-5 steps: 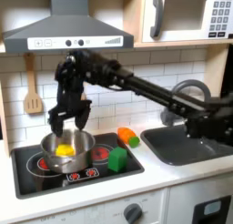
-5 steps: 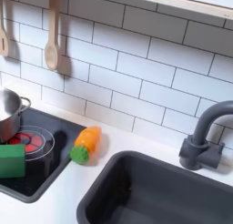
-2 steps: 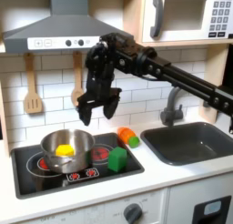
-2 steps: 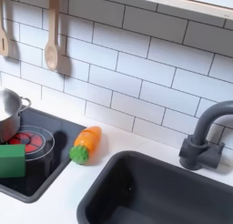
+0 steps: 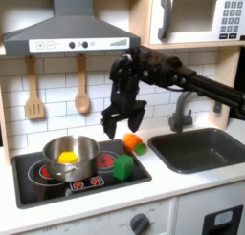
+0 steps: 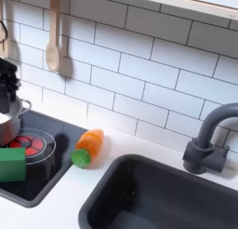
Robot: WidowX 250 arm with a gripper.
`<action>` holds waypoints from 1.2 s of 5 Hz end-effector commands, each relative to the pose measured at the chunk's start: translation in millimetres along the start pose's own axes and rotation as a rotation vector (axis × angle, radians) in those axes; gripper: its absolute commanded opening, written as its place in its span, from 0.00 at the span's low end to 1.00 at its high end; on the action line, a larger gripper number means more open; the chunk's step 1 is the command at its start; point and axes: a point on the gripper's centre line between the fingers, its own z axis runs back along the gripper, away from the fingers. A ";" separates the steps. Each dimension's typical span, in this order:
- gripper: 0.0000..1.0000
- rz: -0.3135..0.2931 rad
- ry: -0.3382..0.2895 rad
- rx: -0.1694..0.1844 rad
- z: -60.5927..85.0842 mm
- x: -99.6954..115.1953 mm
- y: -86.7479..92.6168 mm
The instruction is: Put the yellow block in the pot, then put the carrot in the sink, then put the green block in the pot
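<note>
Just below the claw [image 5: 124, 122], and slightly toward the first exterior view's right, the carrot [image 5: 133, 142] was seen lying on the table beside the stovetop [image 5: 38, 172]. The claw hung spread and empty. The yellow block [image 5: 67, 158] already sat in the pot [image 5: 86, 162], down-left of the claw. The carrot was judged light, rigid and smooth, likely to roll; it would best be gripped across its thick orange middle.
</note>
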 end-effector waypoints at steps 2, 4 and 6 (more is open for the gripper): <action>1.00 -0.017 0.033 -0.030 -0.8 -8.7 -29.8; 1.00 -0.015 0.036 -0.031 -0.8 -9.2 -30.3; 1.00 -0.014 0.037 -0.031 -1.1 -9.5 -30.3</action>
